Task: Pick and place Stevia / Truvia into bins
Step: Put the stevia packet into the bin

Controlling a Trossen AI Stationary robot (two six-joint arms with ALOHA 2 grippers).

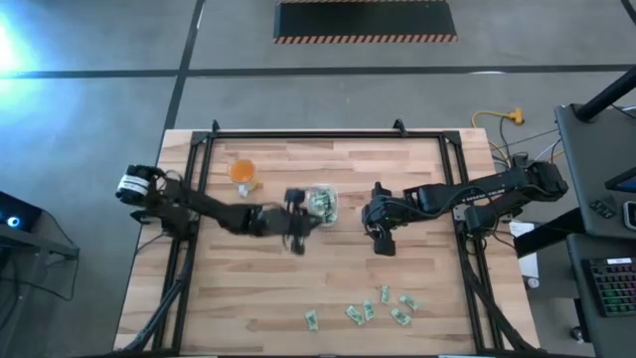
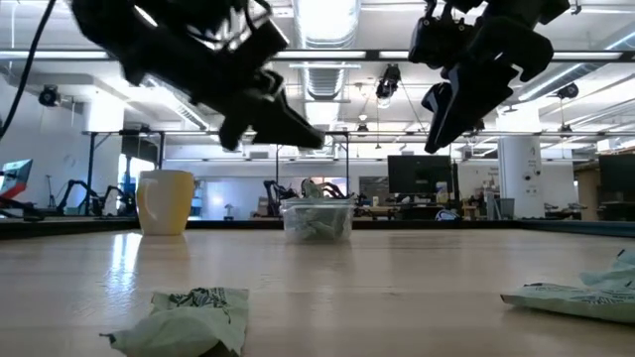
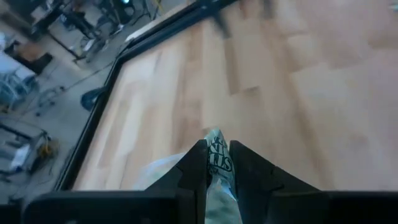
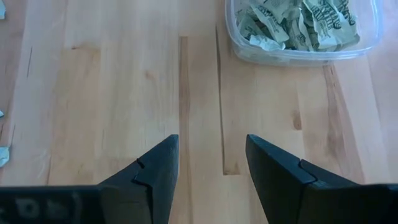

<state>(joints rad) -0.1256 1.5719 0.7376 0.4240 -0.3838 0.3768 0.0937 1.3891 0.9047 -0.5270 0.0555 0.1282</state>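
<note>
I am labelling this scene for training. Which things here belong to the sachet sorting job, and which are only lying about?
Belong to the job:
- loose sachets near the table's front edge
- clear container, already holding sachets
- sachet pinched in the left gripper, beside the container
- right gripper, open, empty, facing the container

Lying about:
- orange cup
- yellow cable on the floor

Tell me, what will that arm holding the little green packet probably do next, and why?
Probably carry it the last bit over the clear container and let go. The left gripper is shut on a sachet and hangs beside the container, which already holds many sachets. The right gripper waits open nearby, and more loose sachets lie at the table's near edge.
</note>
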